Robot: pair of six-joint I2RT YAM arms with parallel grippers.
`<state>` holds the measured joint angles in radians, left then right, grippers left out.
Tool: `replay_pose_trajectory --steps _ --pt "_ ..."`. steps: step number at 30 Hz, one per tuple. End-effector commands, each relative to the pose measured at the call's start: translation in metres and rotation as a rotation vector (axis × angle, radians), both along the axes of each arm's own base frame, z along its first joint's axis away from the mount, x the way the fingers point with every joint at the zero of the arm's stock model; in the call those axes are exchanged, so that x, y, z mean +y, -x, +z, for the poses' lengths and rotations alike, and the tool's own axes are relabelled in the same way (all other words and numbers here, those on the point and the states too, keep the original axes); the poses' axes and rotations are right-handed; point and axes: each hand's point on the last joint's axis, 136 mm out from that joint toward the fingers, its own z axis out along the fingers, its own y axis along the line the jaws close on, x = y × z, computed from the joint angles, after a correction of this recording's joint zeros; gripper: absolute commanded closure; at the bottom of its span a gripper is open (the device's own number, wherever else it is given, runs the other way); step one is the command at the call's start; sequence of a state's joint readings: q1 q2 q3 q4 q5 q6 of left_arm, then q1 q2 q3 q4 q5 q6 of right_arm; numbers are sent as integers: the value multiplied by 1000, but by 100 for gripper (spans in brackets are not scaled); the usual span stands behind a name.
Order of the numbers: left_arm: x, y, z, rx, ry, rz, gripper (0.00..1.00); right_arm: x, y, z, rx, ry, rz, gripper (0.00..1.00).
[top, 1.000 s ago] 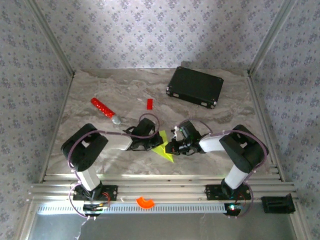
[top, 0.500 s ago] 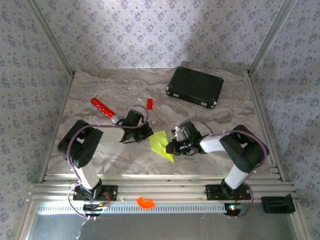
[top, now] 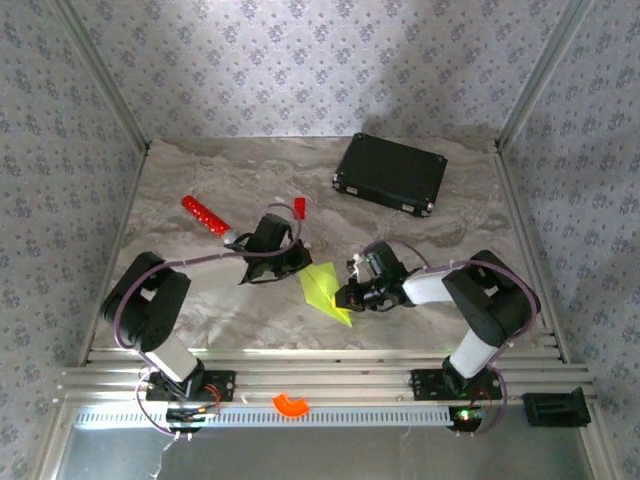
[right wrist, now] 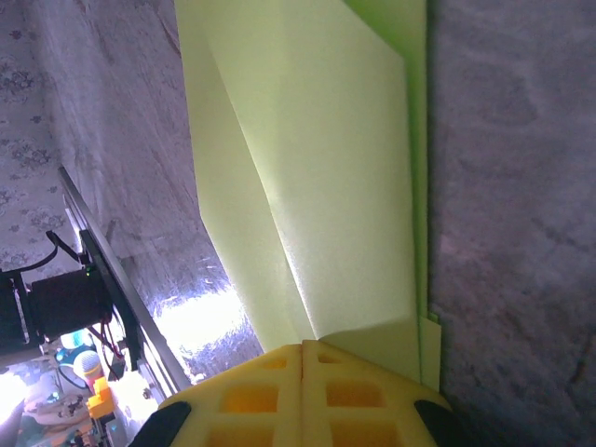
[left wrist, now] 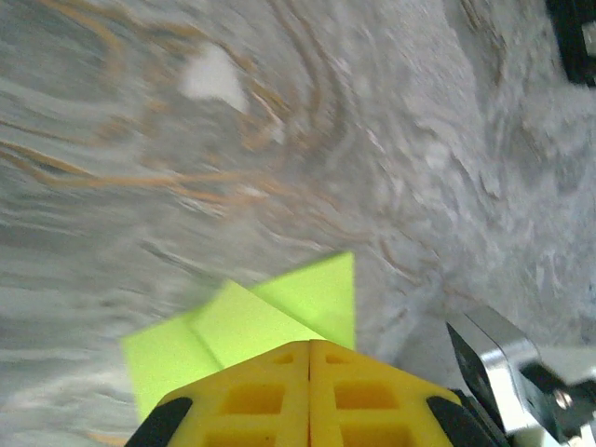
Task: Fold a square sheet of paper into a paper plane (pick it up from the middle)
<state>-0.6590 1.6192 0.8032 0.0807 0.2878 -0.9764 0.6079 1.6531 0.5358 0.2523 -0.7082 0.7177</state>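
The sheet of paper point(top: 322, 288) lay on the marble-patterned table point(top: 200, 290), in the near middle between the two grippers. It was a bright lime yellow-green and already folded. From above it looked like a slim kite, broad at its far end and narrowing to a sharp point toward the near right.

In the left wrist view the paper point(left wrist: 279, 312) showed two flaps meeting along a crease, with one corner standing out away from the fingers. In the right wrist view the paper point(right wrist: 317, 186) showed a long diagonal crease across a smooth flap. There a second layer ran along one straight edge, and a small step showed where the layers did not quite line up.

The left gripper point(top: 287, 265) hovered near the paper's far left edge. Its yellow jaws were pressed together with no gap, and the left gripper's tips point(left wrist: 310, 346) were raised clear of the paper. The right gripper point(top: 347, 297) sat at the paper's right side, and its jaws were closed tight as well. The tips of the right gripper point(right wrist: 304, 346) met the folded edge. Whether the right gripper pinched the paper or only touched it could not be told.

A black case point(top: 390, 172) lay at the far right of the table. A red stick point(top: 204, 214) and a small red block point(top: 299, 207) lay beyond the left gripper. An orange ring piece point(top: 291, 404) rested on the rail at the near edge.
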Motion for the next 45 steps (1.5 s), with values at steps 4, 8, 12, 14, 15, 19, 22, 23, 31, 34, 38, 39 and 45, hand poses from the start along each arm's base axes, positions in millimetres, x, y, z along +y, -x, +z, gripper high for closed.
replay_pose_trajectory --steps 4,8,12,14,15,19,22,23,31,34,38,39,45 --pt "-26 18 -20 35 -4 -83 93 -49 40 -53 185 252 -43 100" --pt "-13 15 -43 74 -43 -48 94 -45 35 -45 171 239 -44 100" --pt "-8 16 -55 98 -66 -45 94 -33 23 -26 126 206 -36 100" --pt "-4 19 -59 108 -82 -48 95 -24 15 -12 86 193 -35 100" --pt "-3 21 -61 114 -86 -49 96 -20 11 -6 70 191 -34 100" --pt "0 25 -67 124 -95 -51 96 -3 -9 14 -1 186 -40 100" --pt "0 26 -68 124 -95 -54 96 7 -21 12 -12 188 -44 100" --pt "0 26 -68 123 -95 -55 96 10 -23 9 -7 191 -43 100" --pt "1 24 -70 123 -107 -58 96 5 -4 -21 53 260 9 100" --pt "3 23 -72 127 -110 -55 96 -3 14 -22 66 255 21 99" --pt "7 23 -75 133 -114 -50 96 -16 28 -21 71 246 5 98" --pt "7 23 -75 135 -116 -48 96 -17 30 -21 67 240 8 97" --pt "8 23 -76 139 -121 -52 96 -29 45 -16 57 221 7 95"
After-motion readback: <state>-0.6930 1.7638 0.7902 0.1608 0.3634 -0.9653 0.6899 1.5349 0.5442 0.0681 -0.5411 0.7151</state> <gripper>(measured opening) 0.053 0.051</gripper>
